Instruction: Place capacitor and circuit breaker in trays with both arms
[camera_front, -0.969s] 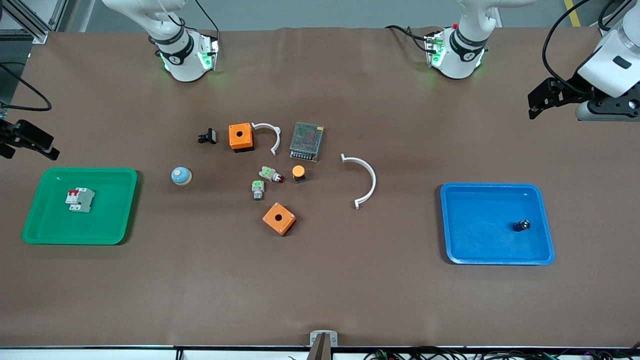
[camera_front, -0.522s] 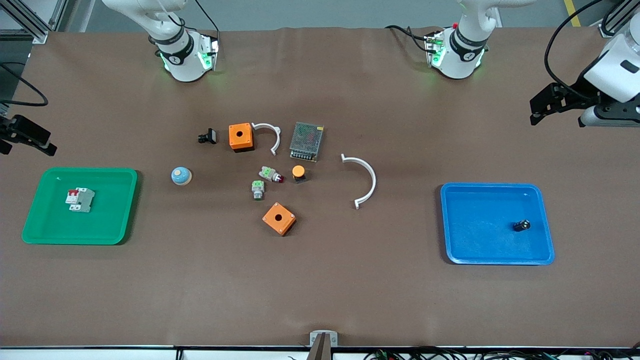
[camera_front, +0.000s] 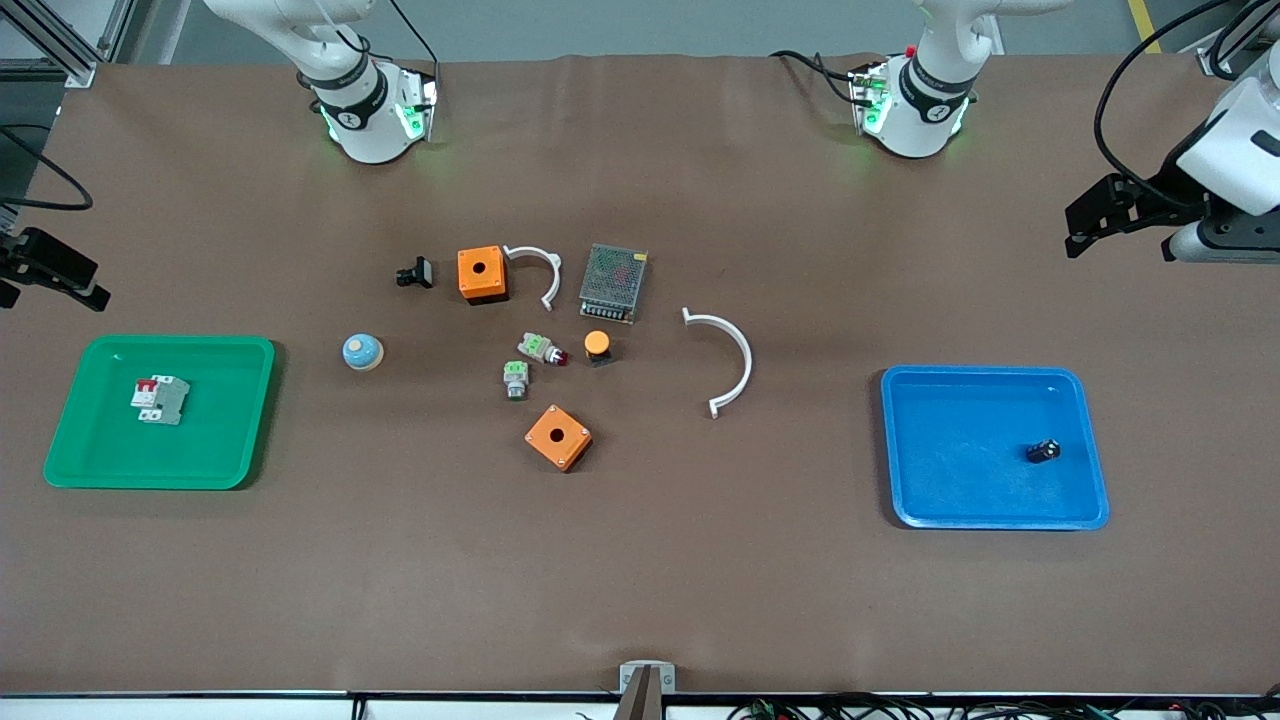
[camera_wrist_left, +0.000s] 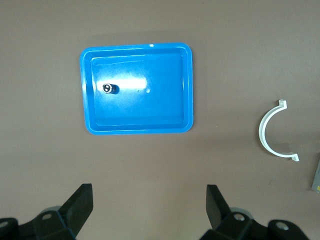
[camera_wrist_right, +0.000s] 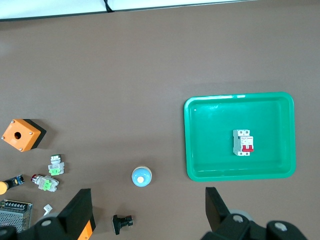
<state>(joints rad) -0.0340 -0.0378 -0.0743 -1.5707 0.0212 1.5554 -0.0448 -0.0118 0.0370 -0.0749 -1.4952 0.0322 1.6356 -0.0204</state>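
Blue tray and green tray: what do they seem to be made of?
The blue rectangular tray looks like glossy moulded plastic: a bright glare streak shows on its floor in the left wrist view. The green rectangular tray seems the same, with rounded corners, a raised rim and small highlights.

The breaker (camera_front: 159, 400) lies in a tray (camera_front: 70, 450) at the right arm's end, the capacitor (camera_front: 1042, 451) in a tray (camera_front: 930, 500) at the left arm's end, loose parts between
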